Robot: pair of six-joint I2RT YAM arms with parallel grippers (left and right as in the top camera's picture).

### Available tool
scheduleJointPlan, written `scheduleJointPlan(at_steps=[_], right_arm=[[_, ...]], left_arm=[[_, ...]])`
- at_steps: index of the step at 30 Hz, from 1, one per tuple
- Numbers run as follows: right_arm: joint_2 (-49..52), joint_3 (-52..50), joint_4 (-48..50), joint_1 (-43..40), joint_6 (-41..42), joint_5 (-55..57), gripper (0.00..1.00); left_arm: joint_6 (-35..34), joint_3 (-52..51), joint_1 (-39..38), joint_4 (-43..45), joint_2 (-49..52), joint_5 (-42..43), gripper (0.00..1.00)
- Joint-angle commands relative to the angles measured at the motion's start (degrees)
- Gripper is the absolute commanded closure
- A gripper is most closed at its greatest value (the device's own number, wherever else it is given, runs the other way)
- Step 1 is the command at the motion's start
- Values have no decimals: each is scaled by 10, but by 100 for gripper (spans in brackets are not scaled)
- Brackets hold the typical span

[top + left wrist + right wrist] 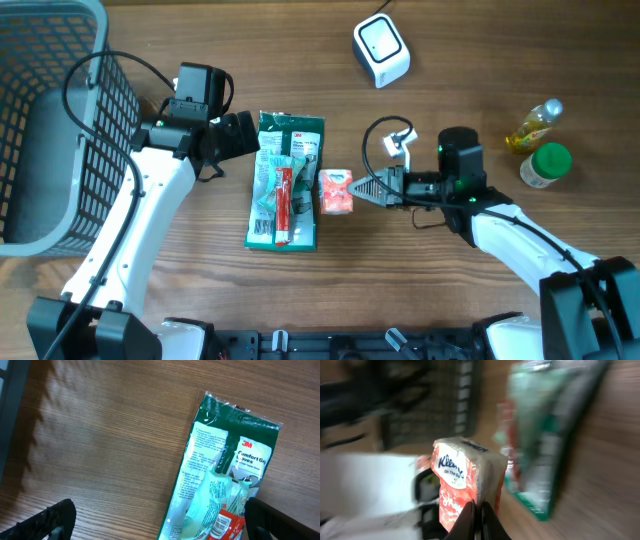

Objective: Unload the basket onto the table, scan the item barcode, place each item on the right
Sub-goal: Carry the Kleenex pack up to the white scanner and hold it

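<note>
The grey basket (50, 120) at nine o'clock is cut off by the frame edge. The green glove pack (285, 180) lies at centre, with the left gripper (245, 135) wide open over its eleven o'clock corner. The white scanner (381, 50) stands at one o'clock. The tissue pack (336, 191) is held up just beside the gloves at three o'clock. The right gripper (368, 190) is closed at its edge, and the wrist view shows the pinch.

- I read the brown wooden counter (480, 60) as smooth, matt grain.
- The green-and-clear plastic glove packet (220, 470) looks glossy and crinkled.
- The red-and-white tissue pack (462, 480) wears shiny soft film.
- The grey plastic lattice basket (50, 130) looks matt.
- The white plastic scanner box (381, 48) is smooth from here.
</note>
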Motion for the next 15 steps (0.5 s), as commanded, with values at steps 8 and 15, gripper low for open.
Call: scheduleJointPlan(at_steps=[8, 15], right_arm=[[3, 5, -48, -1, -53, 147, 95], [-1, 115, -263, -1, -124, 228, 95]], left_arm=[[7, 9, 3, 0, -5, -5, 0], [7, 9, 3, 0, -5, -5, 0]])
